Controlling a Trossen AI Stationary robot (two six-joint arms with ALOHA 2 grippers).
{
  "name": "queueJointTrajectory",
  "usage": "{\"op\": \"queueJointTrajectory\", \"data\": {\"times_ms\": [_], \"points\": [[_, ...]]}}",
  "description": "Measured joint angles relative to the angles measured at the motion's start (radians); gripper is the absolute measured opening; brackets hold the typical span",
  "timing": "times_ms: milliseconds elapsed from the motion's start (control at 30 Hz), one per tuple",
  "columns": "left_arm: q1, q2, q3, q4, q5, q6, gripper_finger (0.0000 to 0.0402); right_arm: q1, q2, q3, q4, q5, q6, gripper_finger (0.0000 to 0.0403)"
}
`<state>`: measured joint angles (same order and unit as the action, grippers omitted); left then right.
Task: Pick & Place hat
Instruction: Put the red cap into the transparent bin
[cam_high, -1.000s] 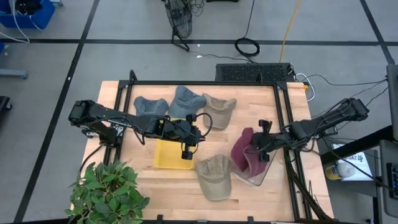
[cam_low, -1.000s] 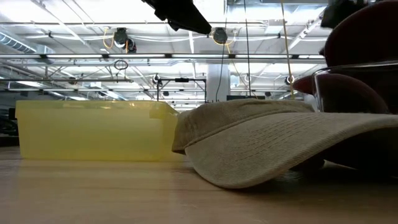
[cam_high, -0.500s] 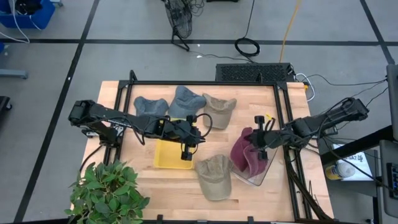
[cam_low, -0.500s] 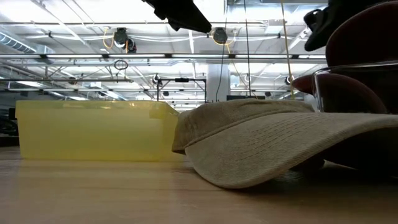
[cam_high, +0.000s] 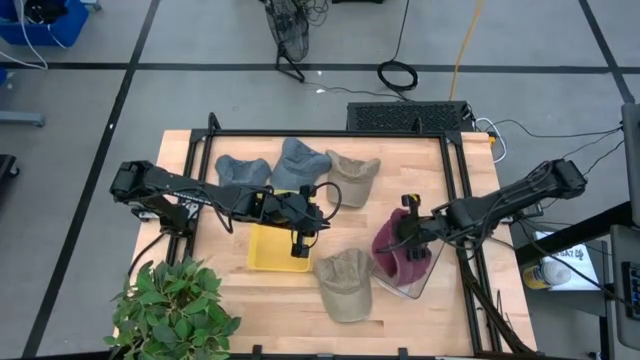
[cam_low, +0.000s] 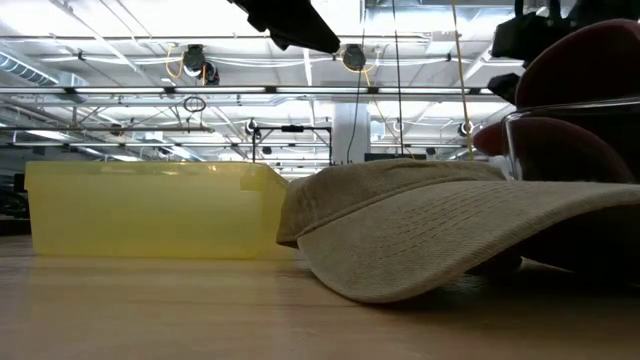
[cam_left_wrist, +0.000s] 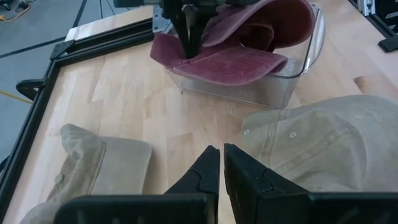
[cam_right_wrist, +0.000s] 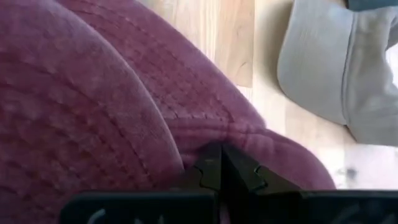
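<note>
My inventory of the table (cam_high: 400, 150):

- Two maroon hats: lying one on the other in the clear bin (cam_high: 425, 280) at the table's right side, crown bulging above the rim, brim hanging out over the near wall.
- Right gripper (cam_high: 409, 232): I have it over the maroon hats, fingers closed together with their tips against the cloth; in its wrist view maroon cloth fills the left and middle. I cannot tell whether any cloth is pinched.
- Left gripper (cam_high: 300, 248): parked above the yellow bin (cam_high: 272, 252) at table centre, fingers all but closed, nothing between them.
- Tan hat (cam_high: 345, 283): on the wood just left of the clear bin, brim toward the front edge.
- Second tan hat (cam_high: 352, 176), two blue-grey hats (cam_high: 270, 168): in a row at the back.
- Plant (cam_high: 170, 310): front left corner.
</note>
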<state>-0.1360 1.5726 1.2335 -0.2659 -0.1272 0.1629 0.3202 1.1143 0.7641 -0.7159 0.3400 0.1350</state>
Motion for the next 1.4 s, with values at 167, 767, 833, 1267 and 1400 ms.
{"op": "queueJointTrajectory", "data": {"times_ms": [167, 767, 833, 1267, 1400], "points": [[0.000, 0.000, 0.000, -0.002, 0.000, -0.007, 0.0031, 0.000, 0.001, -0.040, 0.008, -0.074, 0.027, 0.0000], [0.000, 0.000, 0.000, -0.004, 0.000, -0.004, 0.0031, 0.006, -0.089, -0.005, 0.015, 0.061, -0.030, 0.0000], [0.000, 0.000, 0.000, -0.004, 0.000, -0.004, 0.0031, 0.008, -0.112, 0.017, 0.017, 0.080, -0.053, 0.0000], [-0.009, 0.000, 0.000, -0.003, 0.000, -0.009, 0.0031, 0.010, -0.134, 0.038, 0.230, -0.019, -0.183, 0.0003], [-0.022, 0.018, 0.000, 0.028, 0.012, -0.018, 0.0031, 0.010, -0.138, 0.038, 0.245, -0.087, -0.193, 0.0020]]}}
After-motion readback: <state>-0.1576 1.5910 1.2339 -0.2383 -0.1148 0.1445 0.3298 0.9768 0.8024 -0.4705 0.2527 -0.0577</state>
